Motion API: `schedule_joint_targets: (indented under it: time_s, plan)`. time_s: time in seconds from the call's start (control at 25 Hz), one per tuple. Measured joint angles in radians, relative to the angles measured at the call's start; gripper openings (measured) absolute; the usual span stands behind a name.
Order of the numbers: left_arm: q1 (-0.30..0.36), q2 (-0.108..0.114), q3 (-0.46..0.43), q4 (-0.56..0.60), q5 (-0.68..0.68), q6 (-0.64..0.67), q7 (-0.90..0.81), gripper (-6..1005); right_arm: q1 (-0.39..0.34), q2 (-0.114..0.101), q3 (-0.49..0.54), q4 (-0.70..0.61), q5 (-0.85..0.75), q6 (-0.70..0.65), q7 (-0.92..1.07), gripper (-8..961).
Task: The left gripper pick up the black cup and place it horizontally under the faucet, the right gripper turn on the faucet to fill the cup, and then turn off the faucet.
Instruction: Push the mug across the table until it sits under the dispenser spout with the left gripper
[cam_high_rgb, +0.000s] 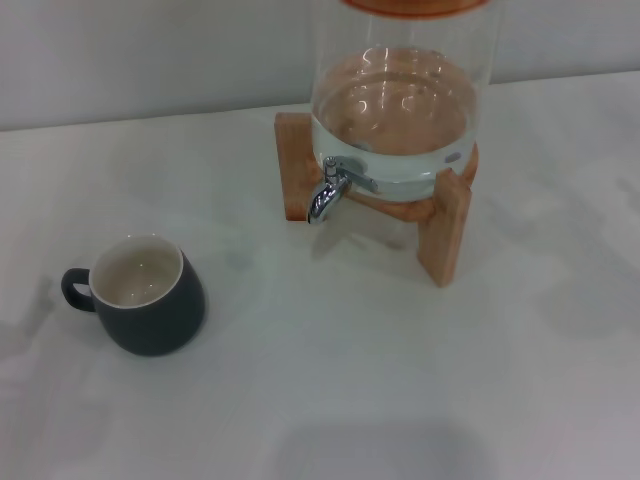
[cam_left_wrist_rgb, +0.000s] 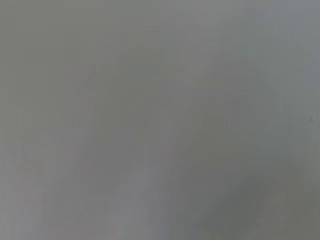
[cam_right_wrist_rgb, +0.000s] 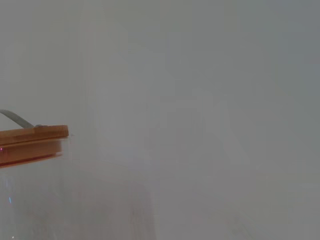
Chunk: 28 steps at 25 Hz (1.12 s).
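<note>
The black cup stands upright on the white table at the left in the head view, cream inside showing, its loop handle pointing left. The chrome faucet juts from the front of a clear glass water dispenser on a wooden stand, spout curving down over bare table. The cup sits well to the left of the faucet and nearer to me. Neither gripper shows in any view. The left wrist view holds only a plain grey surface. The right wrist view catches the dispenser's wooden lid.
The white table spreads across the head view, with a pale wall behind it. The wooden stand's front leg reaches forward to the right of the faucet. A soft shadow lies on the table at the bottom centre.
</note>
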Motion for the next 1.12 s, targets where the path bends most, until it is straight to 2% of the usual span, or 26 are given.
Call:
schedule_joint_targets:
  time_s: [0.52, 0.8, 1.12]
  plan:
    - [0.000, 0.000, 0.000, -0.007, 0.000, 0.003, 0.012, 861, 0.009, -0.001, 0.000, 0.005, 0.000, -0.003, 0.003, 778]
    - [0.008, -0.005, 0.012, -0.085, 0.017, -0.008, 0.203, 862, 0.010, -0.005, 0.000, 0.006, 0.000, -0.007, 0.003, 778]
    - [0.030, -0.006, 0.012, -0.119, 0.047, -0.019, 0.276, 862, 0.014, -0.010, 0.001, 0.010, 0.000, -0.010, 0.003, 777]
